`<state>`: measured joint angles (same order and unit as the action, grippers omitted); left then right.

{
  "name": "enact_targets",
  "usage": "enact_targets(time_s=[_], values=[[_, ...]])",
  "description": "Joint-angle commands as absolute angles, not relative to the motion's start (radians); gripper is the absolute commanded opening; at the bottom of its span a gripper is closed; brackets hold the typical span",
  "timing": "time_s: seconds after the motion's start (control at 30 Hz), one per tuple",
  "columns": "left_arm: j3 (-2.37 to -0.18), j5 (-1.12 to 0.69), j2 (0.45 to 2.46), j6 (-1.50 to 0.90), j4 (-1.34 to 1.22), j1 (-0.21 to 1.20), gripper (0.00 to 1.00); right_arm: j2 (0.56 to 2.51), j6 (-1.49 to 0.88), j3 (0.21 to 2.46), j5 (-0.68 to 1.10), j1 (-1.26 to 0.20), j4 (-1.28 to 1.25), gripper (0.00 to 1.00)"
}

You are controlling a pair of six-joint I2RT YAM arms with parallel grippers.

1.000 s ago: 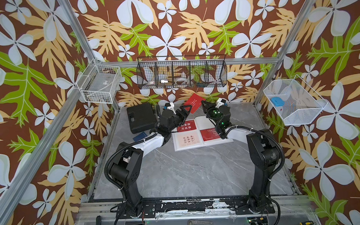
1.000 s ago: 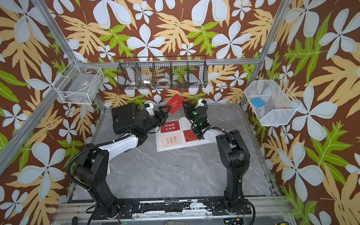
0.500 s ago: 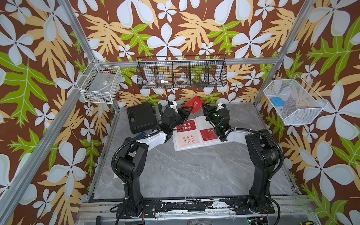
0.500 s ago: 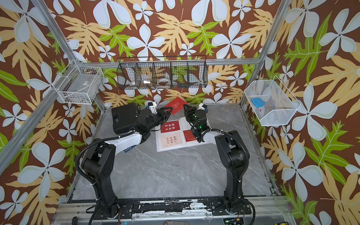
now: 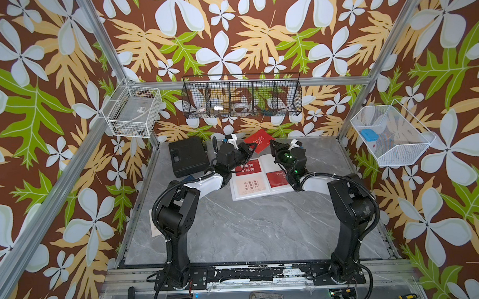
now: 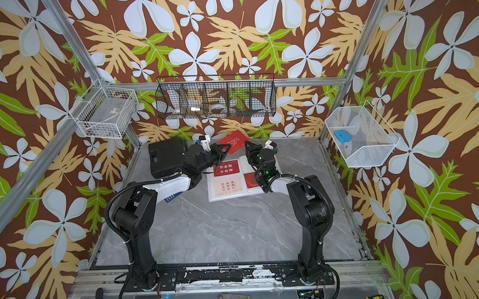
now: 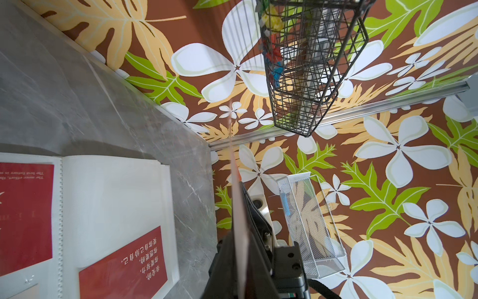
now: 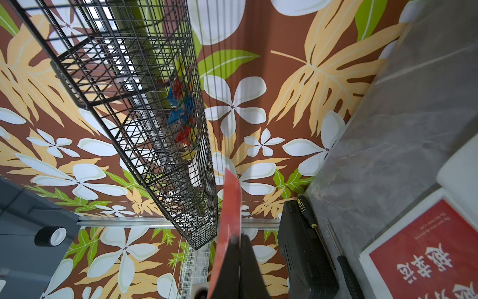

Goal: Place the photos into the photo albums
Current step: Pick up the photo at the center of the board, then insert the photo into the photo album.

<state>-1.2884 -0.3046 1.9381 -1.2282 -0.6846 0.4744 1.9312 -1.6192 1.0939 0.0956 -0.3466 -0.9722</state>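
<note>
Left fingers newly on red photo edge

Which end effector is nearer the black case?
Left. The left end effector holds the red card at the edge toward the case; the right end effector holds its opposite edge, farther away.

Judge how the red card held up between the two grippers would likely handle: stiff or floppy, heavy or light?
The red card is probably light and fairly stiff: pinched at its edges by the left gripper and right gripper, it stands without drooping. Edge-on in the left wrist view it looks very thin, so it would likely flex if pushed.
</note>
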Motion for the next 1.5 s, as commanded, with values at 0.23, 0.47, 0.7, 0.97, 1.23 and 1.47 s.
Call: enact_targets(time_s=[0.23, 0.47, 0.7, 0.97, 1.23, 1.47], values=[[-1.28, -0.39, 1.916, -1.139, -0.608, 0.439, 0.0, 1.856, -1.43, 1.054, 0.149, -0.304, -0.87, 0.5], [-1.259, -0.461, 1.884, -0.965, -0.419, 0.392, 0.0, 1.781, -0.952, 1.152, 0.182, -0.261, -0.313, 0.65], [-1.293, -0.483, 1.897, -0.819, -0.236, 0.363, 0.0, 2.005, -0.655, 1.443, 0.266, -0.224, 0.12, 0.45], [-1.299, -0.53, 1.953, -0.787, -0.207, 0.345, 0.0, 2.172, -0.526, 1.611, 0.18, -0.221, 0.275, 0.32], [-1.312, -0.537, 2.006, -0.768, -0.181, 0.344, 0.0, 2.251, -0.502, 1.654, 0.107, -0.191, 0.381, 0.23], [-1.353, -0.586, 2.071, -0.786, -0.196, 0.341, 0.0, 2.279, -0.476, 1.691, 0.075, -0.175, 0.427, 0.22]])
